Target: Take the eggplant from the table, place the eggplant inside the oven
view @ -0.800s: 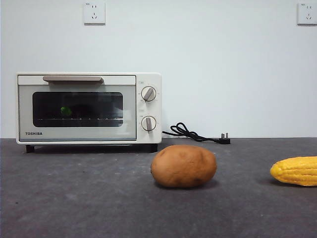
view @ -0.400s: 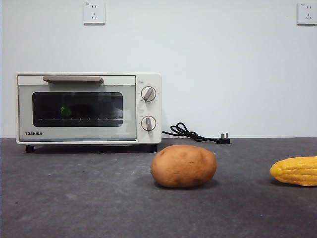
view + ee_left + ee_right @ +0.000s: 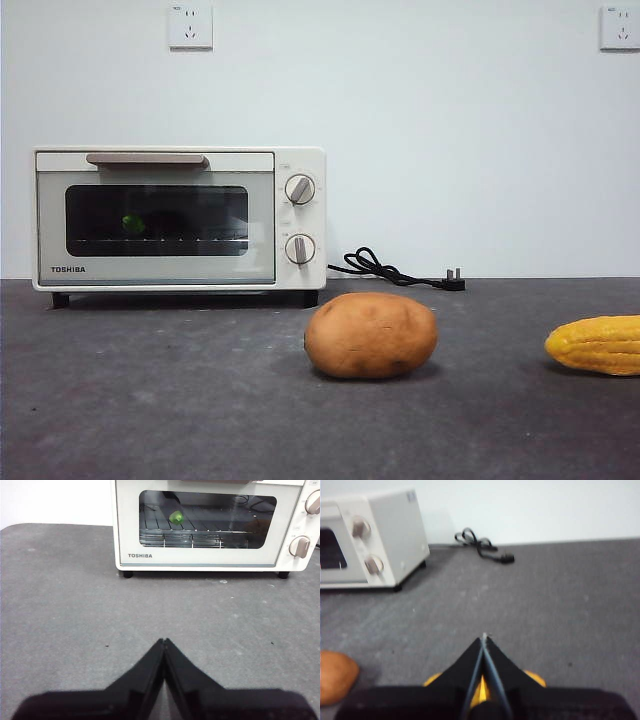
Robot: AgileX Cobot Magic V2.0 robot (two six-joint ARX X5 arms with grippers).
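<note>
Nearest, left gripper [image 3: 163, 642] and right gripper [image 3: 483, 636] both pinched closed on nothing, low above the table [image 3: 200, 400]. Little left to go wrong, barring a stray jaw nudging the potato [image 3: 371, 335]. Farthest, well apart from both: eggplant [image 3: 176, 517] on the rack inside the closed oven [image 3: 180, 218].

The eggplant [image 3: 133, 224], only its green cap showing, lies inside the shut cream oven [image 3: 180, 218], left on the table [image 3: 200, 400].
</note>
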